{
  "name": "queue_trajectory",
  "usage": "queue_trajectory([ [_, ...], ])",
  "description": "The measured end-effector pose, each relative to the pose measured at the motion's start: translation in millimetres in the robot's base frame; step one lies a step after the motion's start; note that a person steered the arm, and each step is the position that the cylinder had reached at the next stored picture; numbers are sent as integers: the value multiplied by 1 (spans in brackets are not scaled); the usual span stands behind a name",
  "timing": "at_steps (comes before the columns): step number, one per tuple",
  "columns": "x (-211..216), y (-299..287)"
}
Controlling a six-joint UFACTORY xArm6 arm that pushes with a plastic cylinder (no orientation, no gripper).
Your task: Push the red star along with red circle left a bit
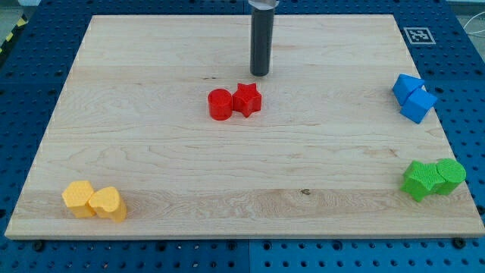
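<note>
The red star (247, 98) and the red circle (220, 104) sit touching side by side near the middle of the wooden board (151, 152), the circle on the star's left. My tip (260, 73) is the lower end of the dark rod, standing just above and slightly right of the red star in the view, a small gap away from it.
Two blue blocks (414, 98) sit together at the view's right edge. Two green blocks (433, 178) sit at the lower right. Two yellow blocks (94, 200) sit at the lower left. A fiducial marker (418, 35) is at the board's top right corner.
</note>
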State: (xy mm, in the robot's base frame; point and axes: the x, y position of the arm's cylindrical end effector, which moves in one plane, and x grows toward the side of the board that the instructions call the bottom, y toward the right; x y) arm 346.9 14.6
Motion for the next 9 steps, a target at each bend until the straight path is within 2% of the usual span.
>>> queue_trajectory([
  [1, 7, -22],
  [3, 25, -27],
  [5, 25, -26],
  [7, 25, 16],
  [8, 39, 25],
  [9, 73, 14],
])
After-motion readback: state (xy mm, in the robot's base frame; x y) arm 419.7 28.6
